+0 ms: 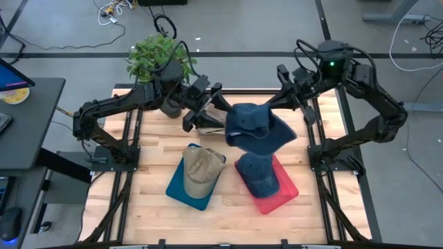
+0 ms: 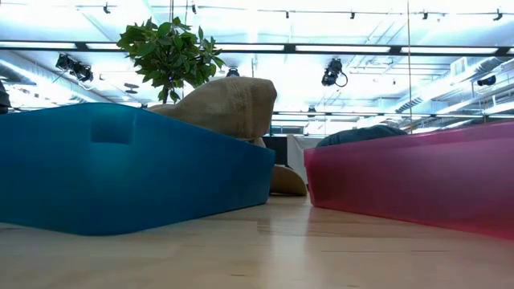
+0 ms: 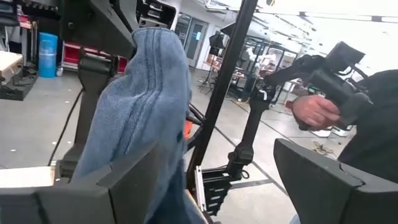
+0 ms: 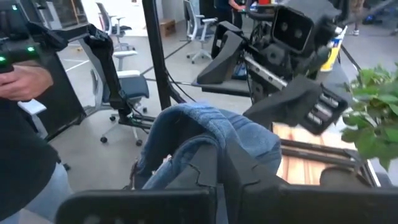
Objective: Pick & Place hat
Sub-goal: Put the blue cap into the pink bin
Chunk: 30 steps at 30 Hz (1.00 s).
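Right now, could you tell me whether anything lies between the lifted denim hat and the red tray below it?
Yes. The raised denim hat, held between the left gripper and the right gripper, hangs above the red tray, but another denim hat already sits on that tray, directly underneath.

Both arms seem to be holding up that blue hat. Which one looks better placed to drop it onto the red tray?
Probably the right gripper: it grips the denim hat from the side where the red tray sits. The left gripper is nearer the blue tray.
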{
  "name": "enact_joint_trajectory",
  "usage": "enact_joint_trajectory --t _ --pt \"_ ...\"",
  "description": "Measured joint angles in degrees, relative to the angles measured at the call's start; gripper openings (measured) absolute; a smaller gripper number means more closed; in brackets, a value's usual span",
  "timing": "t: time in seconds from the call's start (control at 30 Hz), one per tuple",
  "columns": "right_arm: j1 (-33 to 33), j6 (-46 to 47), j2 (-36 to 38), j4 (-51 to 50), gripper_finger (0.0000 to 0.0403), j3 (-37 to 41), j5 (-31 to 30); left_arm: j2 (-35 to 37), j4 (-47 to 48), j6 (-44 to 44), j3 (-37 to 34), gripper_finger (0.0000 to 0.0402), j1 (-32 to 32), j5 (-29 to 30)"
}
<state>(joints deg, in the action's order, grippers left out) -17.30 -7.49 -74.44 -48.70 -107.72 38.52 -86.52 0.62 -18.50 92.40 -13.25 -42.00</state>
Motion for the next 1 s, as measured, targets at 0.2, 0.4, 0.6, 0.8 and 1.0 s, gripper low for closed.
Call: enact_joint_trajectory --t 0.2,0.4,0.6,0.8,1.0 --pt "2.1 0.4 -2.4 2.7 0.0000 0.0 2.0 0.0 0.3 2.4 0.0 0.0319 0.7 5.7" --pt "4.5 1.0 -3.2 1.5 0.0000 0.0 2.0 0.0 0.0 4.0 0.0 0.0319 -0.8 7.8" --pt "6.2 2.3 -3.2 1.4 0.0000 0.0 2.0 0.0 0.0 5.2 0.0 0.0319 -1.2 7.9" --pt "6.8 1.5 -3.2 1.8 0.0000 0.0 1.0 -0.1 0.0 3.1 0.0 0.0319 -0.8 3.9" --pt "6.8 0.7 -3.2 5.2 0.0000 0.0 0.9 -0.8 -0.1 1.3 0.0 0.0319 1.3 1.1"
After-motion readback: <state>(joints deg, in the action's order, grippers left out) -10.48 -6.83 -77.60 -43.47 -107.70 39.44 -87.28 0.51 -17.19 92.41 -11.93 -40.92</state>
